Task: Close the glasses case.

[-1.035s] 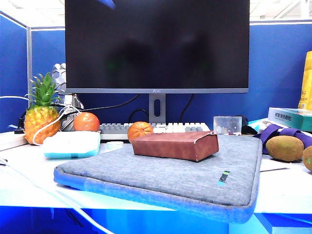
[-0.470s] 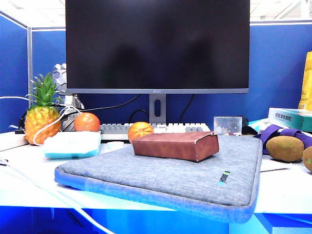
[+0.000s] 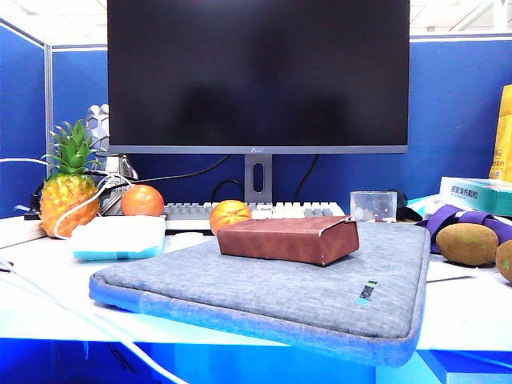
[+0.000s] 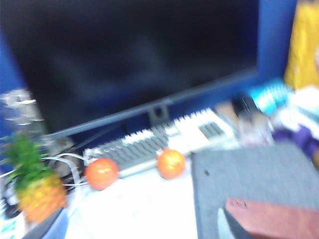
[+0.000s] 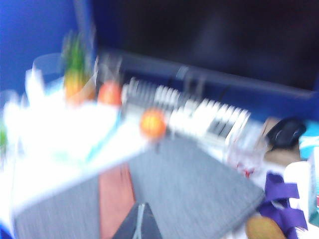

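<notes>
Exterior view is showing the glasses case (image 3: 289,238) lying mid-frame with its flap down, apparently closed already. Right gripper (image 5: 140,222) is sitting clenched at the right wrist view's lower edge; the left gripper is showing at the left wrist view's lower edge, part open.

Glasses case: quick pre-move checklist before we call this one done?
1. Flap down on the glasses case: ok, looks shut in the exterior view.
2. Case seated on the grey sleeve: ok, flat, away from the edges.
3. Nothing on the case: ok; the orange sits behind it.
4. Right gripper shut and empty: ok, tips together over the sleeve.
5. Left gripper: part open, in the left wrist view.
6. Wrist views: not ok, both blurred.
</notes>
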Controlling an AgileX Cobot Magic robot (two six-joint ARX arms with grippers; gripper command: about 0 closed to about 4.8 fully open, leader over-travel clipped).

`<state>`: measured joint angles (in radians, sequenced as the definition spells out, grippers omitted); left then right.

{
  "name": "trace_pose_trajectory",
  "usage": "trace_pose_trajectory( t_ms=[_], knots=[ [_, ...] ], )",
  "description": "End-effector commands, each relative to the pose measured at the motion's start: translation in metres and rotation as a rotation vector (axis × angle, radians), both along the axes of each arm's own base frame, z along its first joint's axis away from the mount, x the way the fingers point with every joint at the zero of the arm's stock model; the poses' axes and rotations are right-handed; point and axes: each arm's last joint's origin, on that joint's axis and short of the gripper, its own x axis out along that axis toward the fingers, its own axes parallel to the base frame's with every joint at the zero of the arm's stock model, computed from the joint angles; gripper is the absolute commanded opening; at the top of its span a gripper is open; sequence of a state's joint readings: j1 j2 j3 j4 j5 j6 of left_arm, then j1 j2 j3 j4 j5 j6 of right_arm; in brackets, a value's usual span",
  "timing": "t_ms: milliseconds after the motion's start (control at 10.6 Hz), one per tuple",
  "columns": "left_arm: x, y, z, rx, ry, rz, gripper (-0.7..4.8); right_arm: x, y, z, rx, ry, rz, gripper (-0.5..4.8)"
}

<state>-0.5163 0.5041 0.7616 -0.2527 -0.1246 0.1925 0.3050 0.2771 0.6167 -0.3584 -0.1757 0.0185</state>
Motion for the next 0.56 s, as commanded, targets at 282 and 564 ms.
trace_pose_trajectory(
  t_ms=[282, 564],
  knots=[
    [-0.008, 0.007, -0.049, -0.088, 0.144, 0.077, 3.94, -0.018, -0.006, -0.046, 0.231, -0.024, -0.007, -0.02],
    [0.002, 0.001, -0.092, -0.084, 0.278, 0.072, 3.93, -0.003, 0.001, -0.084, 0.210, 0.133, 0.066, -0.02]
  ],
)
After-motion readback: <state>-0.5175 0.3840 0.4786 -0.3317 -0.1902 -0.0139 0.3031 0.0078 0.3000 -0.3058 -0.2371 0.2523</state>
